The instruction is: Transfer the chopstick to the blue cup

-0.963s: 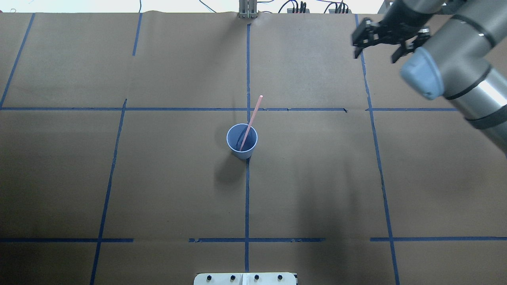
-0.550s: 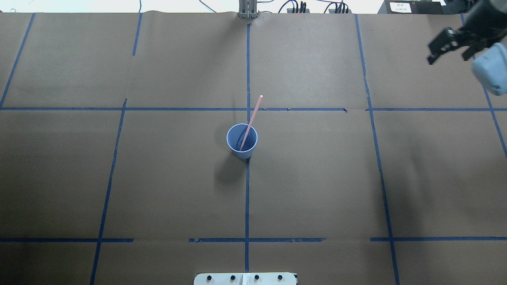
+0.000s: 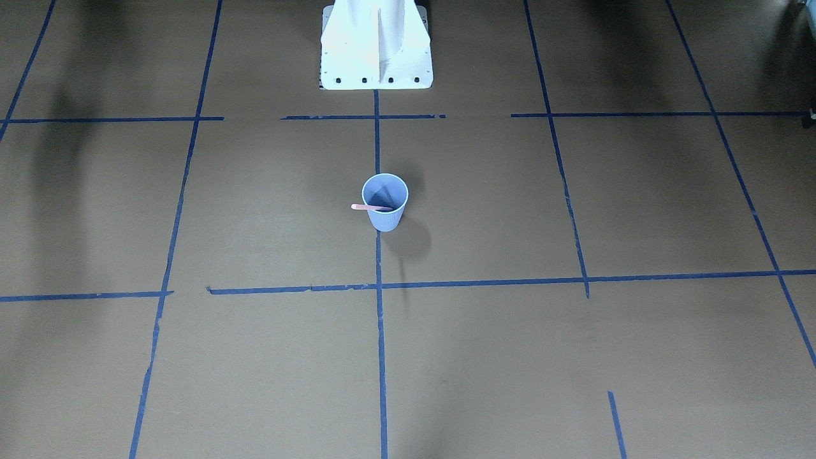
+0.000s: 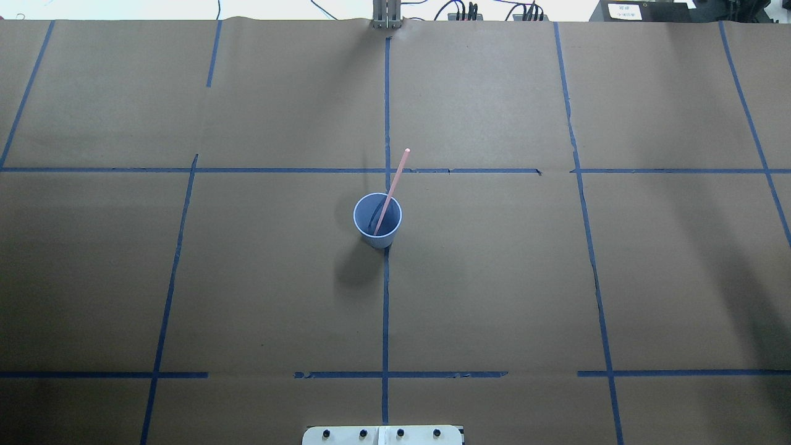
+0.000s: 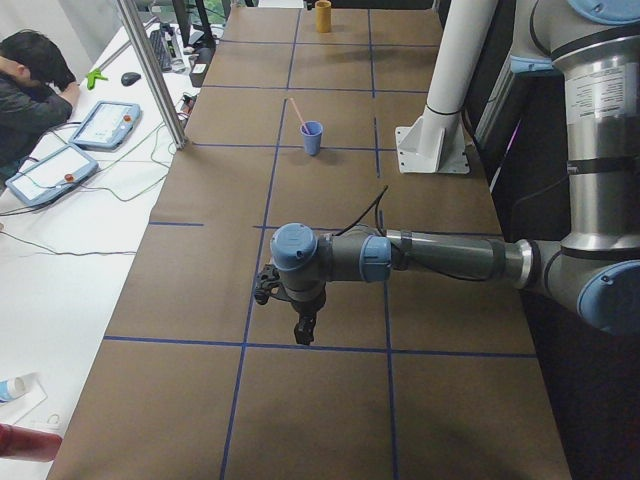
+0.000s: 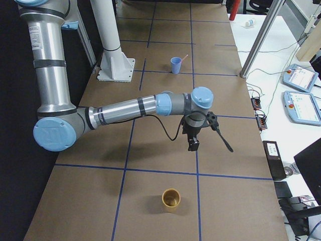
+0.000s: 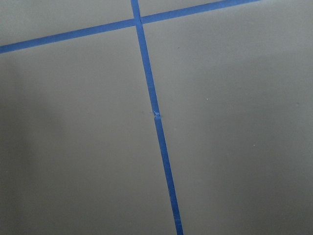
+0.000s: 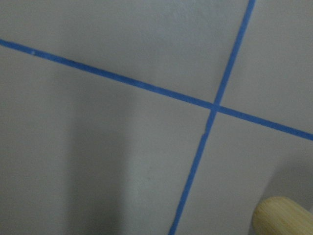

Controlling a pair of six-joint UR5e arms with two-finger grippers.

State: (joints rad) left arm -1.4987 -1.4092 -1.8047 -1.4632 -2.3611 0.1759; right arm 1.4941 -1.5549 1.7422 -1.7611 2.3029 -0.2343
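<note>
You're looking at the chopstick [image 4: 391,190] leaning inside the blue cup [image 4: 377,220], its top poking out past the rim. The cup's standing upright mid-tabletop [image 4: 494,278]. Both arms are hovering over the far ends, well apart from it. Left fingers [image 5: 303,328] and right fingers [image 6: 191,144]: can't tell if they're open or closed.

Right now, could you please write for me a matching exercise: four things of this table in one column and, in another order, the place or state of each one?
Things:
1. thin pale pink chopstick
2. small light-blue ribbed cup
3. small ochre-yellow cup
4. flat white base plate

Places or states:
A. upright on the middle blue tape line
B. at the edge of the brown table, dark bolts in a row
C. leaning in a cup, upper end beyond the rim
D. alone near one end of the table

Pairs: 1-C, 2-A, 3-D, 4-B
</note>
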